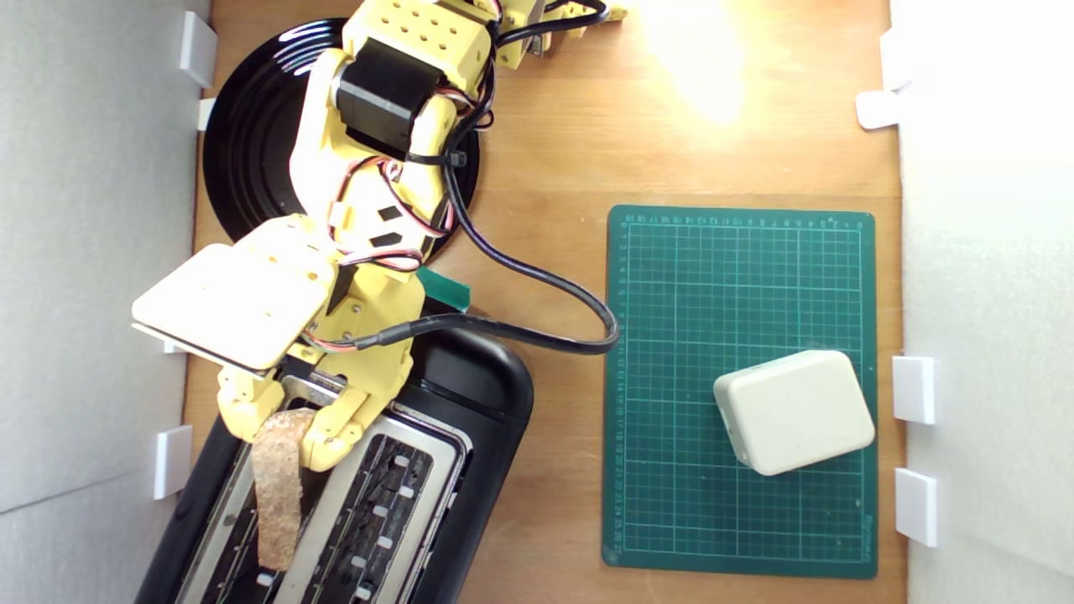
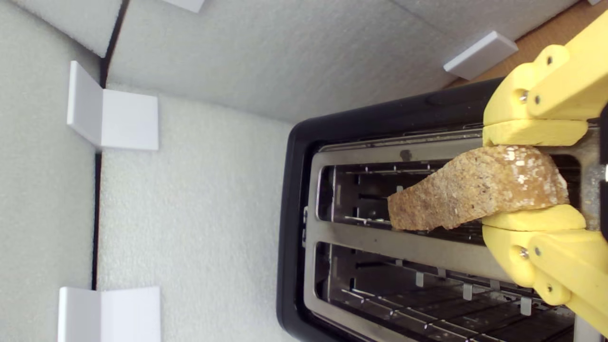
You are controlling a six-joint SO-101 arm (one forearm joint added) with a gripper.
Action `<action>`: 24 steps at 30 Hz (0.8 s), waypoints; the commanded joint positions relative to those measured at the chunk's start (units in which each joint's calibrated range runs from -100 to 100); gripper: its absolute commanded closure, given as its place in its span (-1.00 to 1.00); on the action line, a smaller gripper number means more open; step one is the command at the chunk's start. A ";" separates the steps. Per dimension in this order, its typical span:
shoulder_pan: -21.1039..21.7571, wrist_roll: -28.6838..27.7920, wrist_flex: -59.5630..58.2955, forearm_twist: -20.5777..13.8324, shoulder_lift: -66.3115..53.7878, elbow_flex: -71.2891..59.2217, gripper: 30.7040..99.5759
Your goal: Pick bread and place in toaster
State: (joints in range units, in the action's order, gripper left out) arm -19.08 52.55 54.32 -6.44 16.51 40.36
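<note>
- The yellow gripper (image 2: 534, 175) is clamped on the bread (image 2: 475, 194): in the wrist view one pad (image 2: 534, 133) presses the slice's one face and the other presses the opposite face, with the slice sandwiched edge-up between them.
- The bread shows its brown, floury crust to both cameras; it is held by one end and its free end reaches out along the toaster's length, tilted slightly down.
- The slice hangs directly over one long slot (image 2: 361, 194) of the toaster (image 2: 304, 199). In the wrist view its free end overlaps the slot opening, though whether it has passed below the silver top plate (image 2: 394, 244) I cannot tell.
- The second slot (image 2: 427, 304) lies parallel just beside it, with wire guides visible inside.
- In the exterior view the toaster (image 1: 487, 377) sits at the bottom of the exterior view's left, black-bodied, with the gripper (image 1: 281, 428) and bread (image 1: 277, 495) over the slot nearer the white foam wall (image 1: 84, 252).
- A teal-green lever (image 1: 445, 289) pokes out at the toaster's end, under the arm.
- Beyond the toaster, a round black plate (image 1: 243, 151) rests on the wooden table (image 1: 545, 126), largely covered by the arm (image 1: 403, 92).
- A black cable (image 1: 545, 285) loops from the arm across the table to the edge of the green cutting mat (image 1: 738, 268).
- On the mat, at the exterior view's right, a cream rounded-corner box (image 1: 793, 411) sits well apart from the toaster.
</note>
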 commanded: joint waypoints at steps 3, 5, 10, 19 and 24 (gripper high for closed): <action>1.28 -1.72 -1.08 -0.27 1.38 1.45 0.25; 1.44 -2.09 -1.08 -0.36 1.88 1.36 0.25; 1.52 -1.78 -0.99 0.00 2.05 1.36 -0.02; 1.52 -1.52 -0.91 0.28 1.30 1.54 -0.18; 1.20 -0.05 -0.91 0.46 -0.95 1.54 -0.18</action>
State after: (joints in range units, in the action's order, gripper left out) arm -19.08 51.82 53.05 -6.35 18.35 41.19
